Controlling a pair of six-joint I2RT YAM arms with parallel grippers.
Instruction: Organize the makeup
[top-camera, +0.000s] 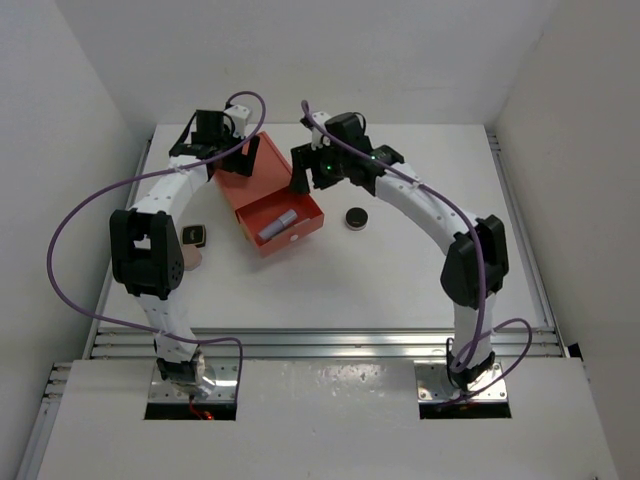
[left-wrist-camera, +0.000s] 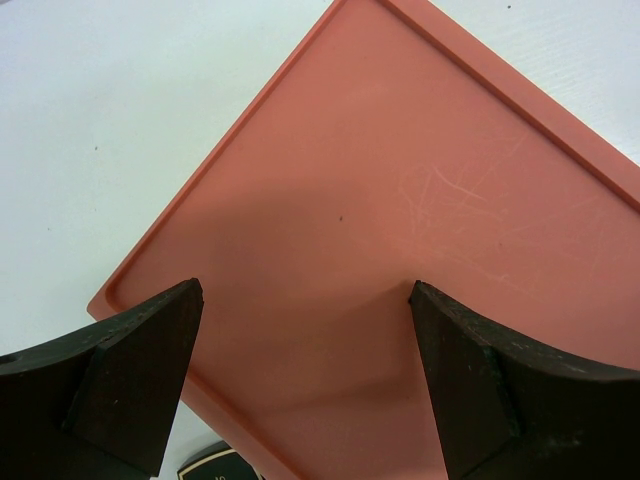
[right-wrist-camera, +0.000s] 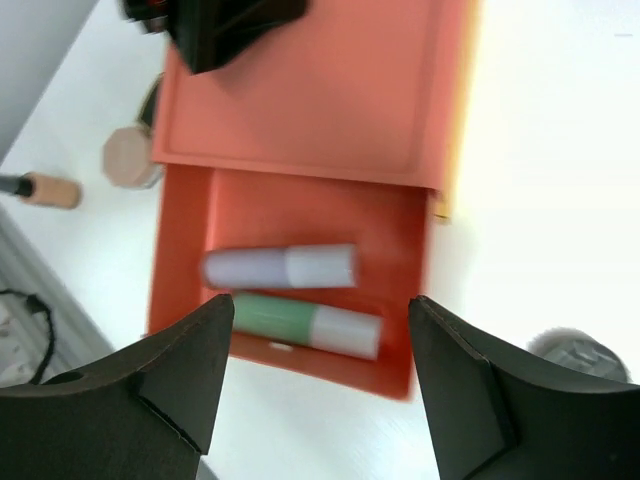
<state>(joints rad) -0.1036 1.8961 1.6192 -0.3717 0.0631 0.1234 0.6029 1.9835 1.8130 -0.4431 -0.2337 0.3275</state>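
Right gripper (right-wrist-camera: 320, 305) hangs spread wide over the drawer (right-wrist-camera: 185, 240), white tube (right-wrist-camera: 280, 267) and pale-green tube (right-wrist-camera: 305, 322) directly beneath; my left gripper (left-wrist-camera: 305, 290), likewise spread, is near the far edge of the desk (top-camera: 400, 290).

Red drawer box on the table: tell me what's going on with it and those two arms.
Makeup is being sorted into the coral-red drawer box. Its drawer is pulled open, with a white tube and a pale-green tube inside. The right gripper hangs open above the drawer; the left gripper hangs open over the box top. Neither holds anything. The black compact, dark square case, peach puff and brownish tube lie on the table.
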